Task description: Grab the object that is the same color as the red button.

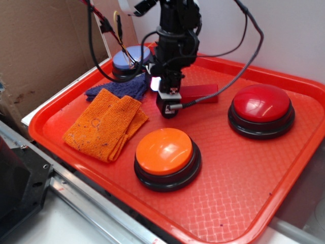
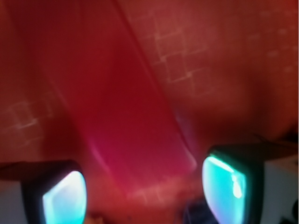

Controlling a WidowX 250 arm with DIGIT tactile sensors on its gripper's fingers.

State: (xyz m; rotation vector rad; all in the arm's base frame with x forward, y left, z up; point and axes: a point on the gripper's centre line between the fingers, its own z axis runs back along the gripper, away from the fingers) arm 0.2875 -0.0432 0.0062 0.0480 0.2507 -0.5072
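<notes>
**Observer:** What have you got, from the near edge back?

**Operator:** Nearest me is the orange button (image 1: 166, 156), with a folded orange cloth (image 1: 105, 124) to its left, both on the red tray (image 1: 238, 203). Behind those is my gripper (image 1: 168, 109), hanging low over the tray, and just behind and right of it lies the red block (image 1: 202, 93). Right of that is the red button (image 1: 261, 109), the colour I'm matching. Farthest back on the left are a blue cloth (image 1: 119, 90) and the lavender button (image 1: 129, 60).

**Observer:** Are you lined up on the block?

**Operator:** Roughly. In the exterior view its long axis runs left to right, and its left end disappears behind the gripper. From the wrist camera the red block (image 2: 135, 121) is a blurred bar running diagonally from far left to near right, its near end falling between my two fingertips (image 2: 65, 198).

**Observer:** Are the fingers closed on it?

**Operator:** No, they're spread, one on either side, and neither seems to touch it. I'm straddling an end, not the middle, and the bar sits skewed to the gap, so I'd judge a small move along it and some wrist rotation are needed before squeezing. The blur hides exact clearance.
</notes>
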